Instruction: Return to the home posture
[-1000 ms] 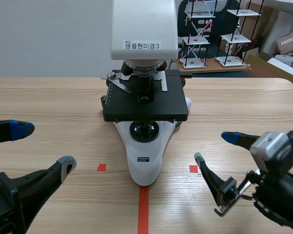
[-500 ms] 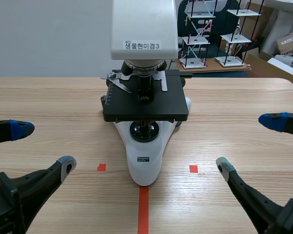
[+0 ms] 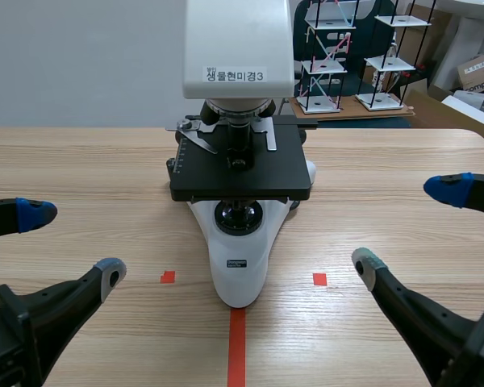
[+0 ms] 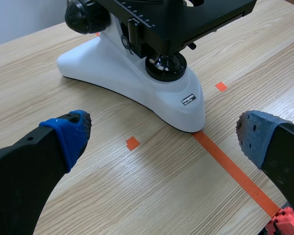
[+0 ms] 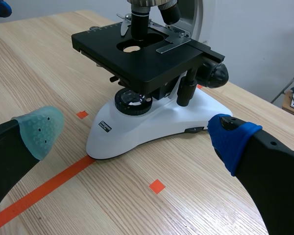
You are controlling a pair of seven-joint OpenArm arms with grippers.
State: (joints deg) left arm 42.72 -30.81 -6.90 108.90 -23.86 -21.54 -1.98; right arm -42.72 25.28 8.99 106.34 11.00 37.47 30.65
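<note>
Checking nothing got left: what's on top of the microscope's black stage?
A silver metal slide clip lies on the flat black microscope stage beside its round hole. The silver-and-black objective lenses hang above, hiding the stage behind them.

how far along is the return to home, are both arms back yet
Looks nearly done. The left arm and right arm sit low, mirroring each other either side of the microscope, jaws open and empty. In hand: the right arm, twisted inward a second ago, has swung out and barely shifted in the last half second. Left, at most, a small final settling of that arm.
</note>
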